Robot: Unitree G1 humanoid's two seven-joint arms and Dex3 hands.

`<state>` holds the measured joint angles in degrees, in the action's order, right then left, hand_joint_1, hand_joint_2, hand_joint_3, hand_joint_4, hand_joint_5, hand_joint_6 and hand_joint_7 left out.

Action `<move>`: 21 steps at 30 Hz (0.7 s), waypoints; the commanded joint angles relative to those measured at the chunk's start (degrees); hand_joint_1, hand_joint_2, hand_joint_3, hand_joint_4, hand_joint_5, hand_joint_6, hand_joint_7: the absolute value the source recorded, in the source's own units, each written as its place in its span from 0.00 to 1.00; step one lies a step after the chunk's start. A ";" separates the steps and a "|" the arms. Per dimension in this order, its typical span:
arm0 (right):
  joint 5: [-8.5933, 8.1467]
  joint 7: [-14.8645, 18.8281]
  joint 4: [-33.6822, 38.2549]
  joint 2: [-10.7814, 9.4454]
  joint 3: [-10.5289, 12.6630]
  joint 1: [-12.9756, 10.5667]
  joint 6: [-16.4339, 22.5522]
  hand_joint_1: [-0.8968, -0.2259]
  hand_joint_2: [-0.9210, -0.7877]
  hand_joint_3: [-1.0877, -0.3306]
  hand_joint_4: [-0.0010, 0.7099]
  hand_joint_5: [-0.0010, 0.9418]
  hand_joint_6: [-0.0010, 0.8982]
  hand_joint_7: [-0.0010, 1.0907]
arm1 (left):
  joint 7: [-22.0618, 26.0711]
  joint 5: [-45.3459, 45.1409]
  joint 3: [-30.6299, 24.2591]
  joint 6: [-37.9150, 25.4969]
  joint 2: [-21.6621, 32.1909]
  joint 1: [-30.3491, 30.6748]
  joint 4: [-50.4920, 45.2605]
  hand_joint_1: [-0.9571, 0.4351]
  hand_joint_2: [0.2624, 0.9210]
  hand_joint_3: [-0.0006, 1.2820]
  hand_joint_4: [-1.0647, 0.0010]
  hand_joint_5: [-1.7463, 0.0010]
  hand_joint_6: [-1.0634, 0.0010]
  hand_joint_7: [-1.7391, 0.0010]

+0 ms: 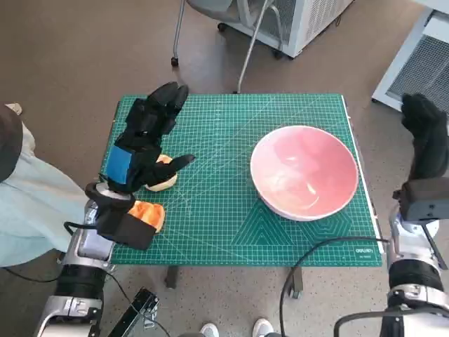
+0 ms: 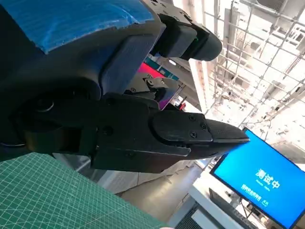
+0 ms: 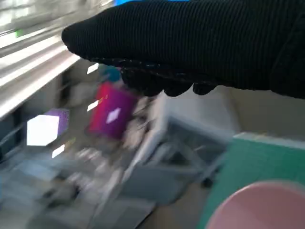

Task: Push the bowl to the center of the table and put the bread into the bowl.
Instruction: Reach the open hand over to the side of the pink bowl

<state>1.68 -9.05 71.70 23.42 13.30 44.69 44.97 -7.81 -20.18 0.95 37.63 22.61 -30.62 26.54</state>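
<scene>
Left hand: the left hand (image 1: 149, 140) hovers over the mat's left side, blue tape on its back, fingers spread wide and holding nothing; the left wrist view shows its black fingers (image 2: 200, 133) stretched out with nothing between them.
Bread under it: a pale piece of bread (image 1: 163, 180) lies just beneath and beside the left hand's thumb; whether the thumb touches it cannot be told.
Second piece: an orange piece of bread (image 1: 149, 213) lies nearer the robot, partly hidden by the left wrist.
Right hand: the right hand (image 1: 424, 130) in its knitted glove hangs off the table's right edge, well apart from everything; it holds nothing, but how far its fingers are curled cannot be told, and the right wrist view is blurred.
Bowl: the pink bowl (image 1: 304, 171) sits upright on the right half of the green cutting mat (image 1: 210, 232), not yet at the center, empty.
Step in hand: probably reaching for the bread or starting the bowl push.
Risk, bread: the left hand, closing from above, could nudge the pale piece away or squash it.
Risk, bowl: a push high on the rim from the right hand could tip the bowl instead of sliding it.
Risk, cable: a black cable (image 1: 330, 246) at the front edge could snag the right arm.
</scene>
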 commanded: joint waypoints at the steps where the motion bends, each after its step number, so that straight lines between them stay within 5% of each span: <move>1: -3.17 4.41 2.56 -2.20 2.18 -1.74 -3.50 0.51 0.00 0.36 0.43 0.01 0.06 0.53 | 0.49 1.26 -0.70 0.20 0.51 -0.22 -0.32 0.46 1.00 0.10 0.77 1.00 0.87 0.71; 21: -7.99 10.06 4.62 -10.95 7.08 -1.07 -14.64 0.52 0.00 0.40 0.41 0.01 0.22 0.37 | 1.90 1.49 -2.14 -2.92 1.02 2.57 -5.89 0.47 1.00 0.09 0.77 1.00 0.89 0.69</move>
<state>-5.03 0.23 75.39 14.06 19.38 44.14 32.48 -6.21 -19.18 -0.43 35.63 22.87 -29.51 22.30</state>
